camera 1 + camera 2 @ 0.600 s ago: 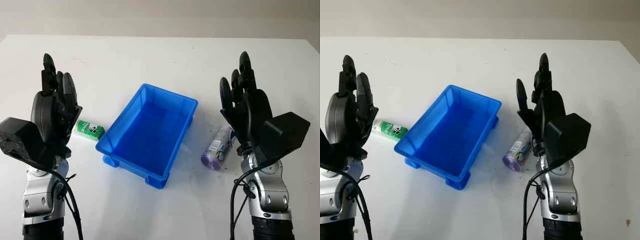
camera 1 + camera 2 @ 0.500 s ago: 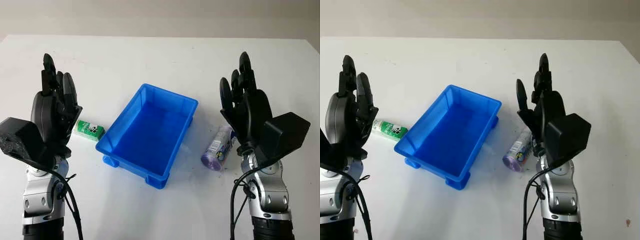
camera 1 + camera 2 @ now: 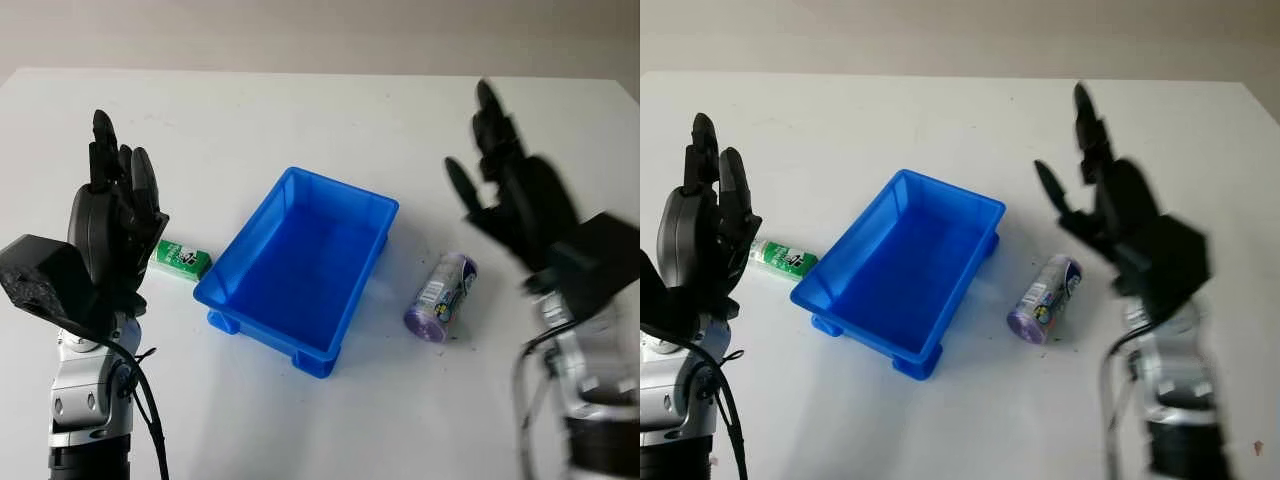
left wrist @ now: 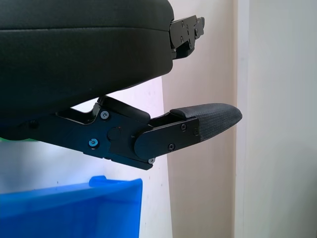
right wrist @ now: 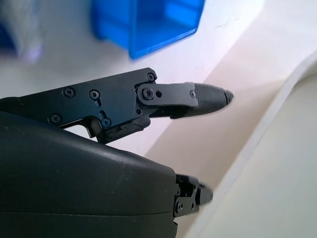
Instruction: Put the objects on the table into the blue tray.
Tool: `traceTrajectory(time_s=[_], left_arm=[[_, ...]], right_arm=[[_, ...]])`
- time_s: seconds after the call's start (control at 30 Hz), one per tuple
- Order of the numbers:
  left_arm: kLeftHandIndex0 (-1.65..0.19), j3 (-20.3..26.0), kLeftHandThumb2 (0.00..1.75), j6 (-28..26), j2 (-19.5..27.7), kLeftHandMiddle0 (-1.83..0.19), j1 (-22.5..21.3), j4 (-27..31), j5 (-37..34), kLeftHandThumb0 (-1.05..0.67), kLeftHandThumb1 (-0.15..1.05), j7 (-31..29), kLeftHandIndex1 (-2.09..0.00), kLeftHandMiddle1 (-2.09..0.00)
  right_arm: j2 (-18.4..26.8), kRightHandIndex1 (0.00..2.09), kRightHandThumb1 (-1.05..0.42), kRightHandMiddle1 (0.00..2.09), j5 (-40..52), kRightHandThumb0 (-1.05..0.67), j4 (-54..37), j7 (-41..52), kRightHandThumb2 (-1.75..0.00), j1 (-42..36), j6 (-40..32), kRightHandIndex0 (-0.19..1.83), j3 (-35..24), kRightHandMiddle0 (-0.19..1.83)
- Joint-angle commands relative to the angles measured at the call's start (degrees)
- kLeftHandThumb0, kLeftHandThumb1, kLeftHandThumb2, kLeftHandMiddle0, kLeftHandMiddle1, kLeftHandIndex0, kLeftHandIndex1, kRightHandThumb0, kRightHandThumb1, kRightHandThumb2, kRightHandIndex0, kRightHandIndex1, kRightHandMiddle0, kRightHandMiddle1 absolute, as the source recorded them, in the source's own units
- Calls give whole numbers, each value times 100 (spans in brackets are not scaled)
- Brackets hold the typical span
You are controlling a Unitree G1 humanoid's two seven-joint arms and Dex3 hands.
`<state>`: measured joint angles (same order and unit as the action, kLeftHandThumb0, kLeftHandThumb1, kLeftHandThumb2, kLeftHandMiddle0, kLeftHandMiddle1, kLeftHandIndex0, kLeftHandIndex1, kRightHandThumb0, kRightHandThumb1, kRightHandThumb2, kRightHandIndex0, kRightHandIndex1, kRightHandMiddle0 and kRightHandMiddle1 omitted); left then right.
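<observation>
Black and blurred with motion, the right hand [image 3: 520, 195] has swung outward and away from the robot since half a second ago: then it stood upright just in front of the purple canister, covering part of it; now it hangs open to the canister's right, holding nothing. The purple canister [image 3: 440, 296] lies on its side on the white bench [image 3: 300, 120], fully exposed, just beside the tray's right wall but apart from it. My reading is that the right arm has begun its reach, moving aside to come at the canister for a grasp, though which way it will close I cannot say.

On the other side the left hand [image 3: 112, 230] is raised where it was, open and empty. Just past it, partly hidden by its fingers, lies the green and white packet [image 3: 180, 259], flat on the bench and close to the tray's left wall.

Between the two objects sits the blue tray [image 3: 240, 262], angled across the bench with nothing inside it; it has not moved. Both objects remain outside the tray, so the task is at its start: nothing grasped, nothing delivered. The canister's round body could roll if nudged sideways, so a grip across its length seems wise.
</observation>
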<state>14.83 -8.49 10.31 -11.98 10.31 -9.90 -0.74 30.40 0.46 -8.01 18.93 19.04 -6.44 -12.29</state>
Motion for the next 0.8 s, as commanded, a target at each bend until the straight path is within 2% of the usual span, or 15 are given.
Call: traceTrajectory(time_s=[0.0,0.07,0.13,0.3,0.43,0.57,0.63,0.77], left_arm=[[19,12,66,84,-27,19,5,81,-23,-74,105,0,0,-4],[19,5,66,67,-37,19,27,119,-28,-74,105,7,0,-3],[19,4,66,33,-37,19,42,147,-45,-74,105,-5,0,-1],[19,-14,66,-43,-21,19,-21,124,-98,-73,105,-45,0,0],[19,-16,65,-61,-19,19,-133,59,-112,-74,105,-42,0,0],[19,-22,65,-10,24,19,-196,-18,-101,-74,105,-101,0,0],[19,-7,65,-5,6,19,-211,-38,-119,-75,105,-104,0,0],[19,-21,64,-68,-7,19,-162,45,-110,-75,105,-90,0,0]], right_arm=[[601,24,-96,23,-169,-68,-67,300,-6,122,-102,33,-55,30],[1366,27,-87,26,-551,-70,17,754,-3,84,391,44,-8,41],[2100,15,-84,18,-873,-72,87,1303,-5,-78,990,45,27,42],[2987,4,-80,6,-1296,-61,-291,2053,-5,-665,1539,31,-32,31],[3198,4,-79,5,-1477,-52,-424,2240,-5,-1026,2070,29,-35,29],[3237,5,-79,5,-1551,-51,-421,2314,-5,-1214,2475,30,42,29],[3158,4,-81,4,-1531,-46,-306,2289,-6,-1255,2769,28,150,27],[3004,4,-83,4,-1596,-45,-60,2186,-6,-1202,3166,27,432,26]])
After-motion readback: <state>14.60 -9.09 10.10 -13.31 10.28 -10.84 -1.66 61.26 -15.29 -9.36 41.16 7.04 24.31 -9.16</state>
